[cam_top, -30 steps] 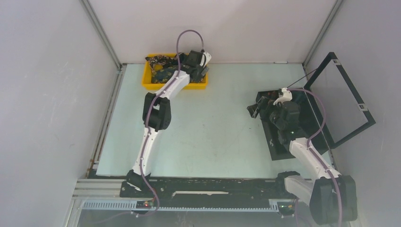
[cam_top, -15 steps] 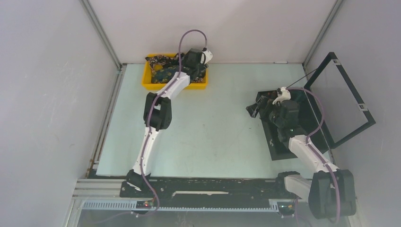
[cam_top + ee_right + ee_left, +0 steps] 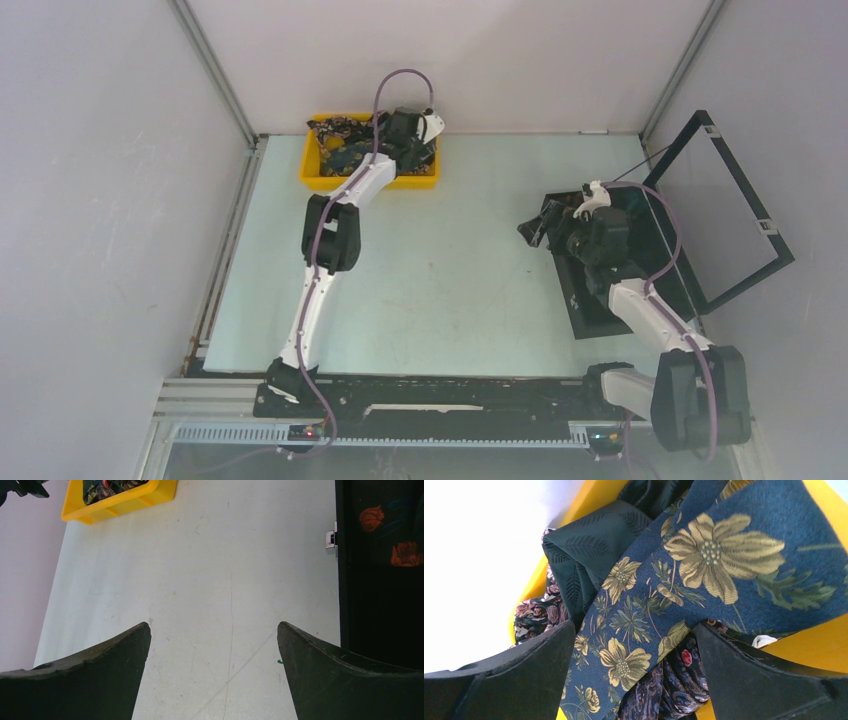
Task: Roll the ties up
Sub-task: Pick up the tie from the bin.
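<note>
Several dark ties [image 3: 340, 145] lie bunched in the yellow tray [image 3: 312, 178] at the back left. My left gripper [image 3: 408, 138] is down in the tray. In the left wrist view it [image 3: 635, 625] is open, with a navy tie with gold flowers [image 3: 704, 575] running between the jaws over a paisley tie [image 3: 674, 680]. A dark green leaf-pattern tie [image 3: 584, 550] lies behind. My right gripper [image 3: 535, 228] is open and empty above bare table [image 3: 214, 625], beside the black box.
The black hinged box [image 3: 610, 290] stands open at the right, its lid frame [image 3: 735, 215] raised. Dark fabric with orange-red flowers [image 3: 372, 519] lies in the box. Grey walls close in the back and both sides.
My left gripper has shifted slightly within the tray of ties. My right gripper has barely moved.
</note>
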`<act>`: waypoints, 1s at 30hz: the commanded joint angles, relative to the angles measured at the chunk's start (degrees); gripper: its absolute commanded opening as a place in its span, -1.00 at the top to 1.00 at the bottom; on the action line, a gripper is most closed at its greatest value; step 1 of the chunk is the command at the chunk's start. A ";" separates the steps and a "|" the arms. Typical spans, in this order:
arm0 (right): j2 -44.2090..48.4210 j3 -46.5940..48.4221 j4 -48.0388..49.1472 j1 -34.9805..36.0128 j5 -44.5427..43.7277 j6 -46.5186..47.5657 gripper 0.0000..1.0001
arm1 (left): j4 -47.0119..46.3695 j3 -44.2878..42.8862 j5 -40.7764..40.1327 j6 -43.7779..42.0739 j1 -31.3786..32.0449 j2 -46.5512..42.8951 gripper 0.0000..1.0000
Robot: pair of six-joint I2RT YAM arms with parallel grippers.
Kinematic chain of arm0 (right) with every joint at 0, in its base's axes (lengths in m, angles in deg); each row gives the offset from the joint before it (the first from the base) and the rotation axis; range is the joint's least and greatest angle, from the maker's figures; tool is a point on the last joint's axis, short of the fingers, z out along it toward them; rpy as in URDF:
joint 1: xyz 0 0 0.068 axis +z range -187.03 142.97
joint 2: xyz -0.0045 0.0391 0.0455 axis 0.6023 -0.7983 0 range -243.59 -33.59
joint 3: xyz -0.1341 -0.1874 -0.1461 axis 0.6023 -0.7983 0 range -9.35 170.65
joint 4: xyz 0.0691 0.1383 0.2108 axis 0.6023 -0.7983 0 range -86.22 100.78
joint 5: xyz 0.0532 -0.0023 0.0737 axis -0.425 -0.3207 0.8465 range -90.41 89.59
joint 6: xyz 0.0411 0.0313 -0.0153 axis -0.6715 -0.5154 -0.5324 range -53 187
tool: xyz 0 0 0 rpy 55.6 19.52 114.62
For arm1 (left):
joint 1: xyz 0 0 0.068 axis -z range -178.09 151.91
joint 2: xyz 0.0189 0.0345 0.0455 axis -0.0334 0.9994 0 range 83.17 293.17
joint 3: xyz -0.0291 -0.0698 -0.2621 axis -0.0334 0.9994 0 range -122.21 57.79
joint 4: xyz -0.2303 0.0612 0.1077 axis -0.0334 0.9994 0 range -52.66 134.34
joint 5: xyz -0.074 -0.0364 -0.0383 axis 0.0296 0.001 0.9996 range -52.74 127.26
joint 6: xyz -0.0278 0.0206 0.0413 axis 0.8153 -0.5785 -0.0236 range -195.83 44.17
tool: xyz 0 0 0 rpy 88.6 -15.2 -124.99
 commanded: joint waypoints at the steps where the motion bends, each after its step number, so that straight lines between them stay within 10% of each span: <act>1: -0.79 2.62 2.17 -0.36 1.15 -0.49 -0.99 | 1.18 -1.81 2.12 -3.98 -1.12 0.59 -0.98; 9: -2.57 3.45 2.08 -0.40 1.76 -0.49 -1.00 | 2.96 -0.98 4.01 -7.67 -2.90 1.12 -0.89; 22: -3.59 4.14 1.69 -0.52 2.38 -0.43 -0.99 | -3.21 -0.22 4.15 -7.22 -3.37 0.13 0.96; 30: -3.61 4.84 0.90 -0.64 2.35 -0.23 -0.99 | -7.48 1.10 3.67 -4.87 -2.45 -8.16 1.00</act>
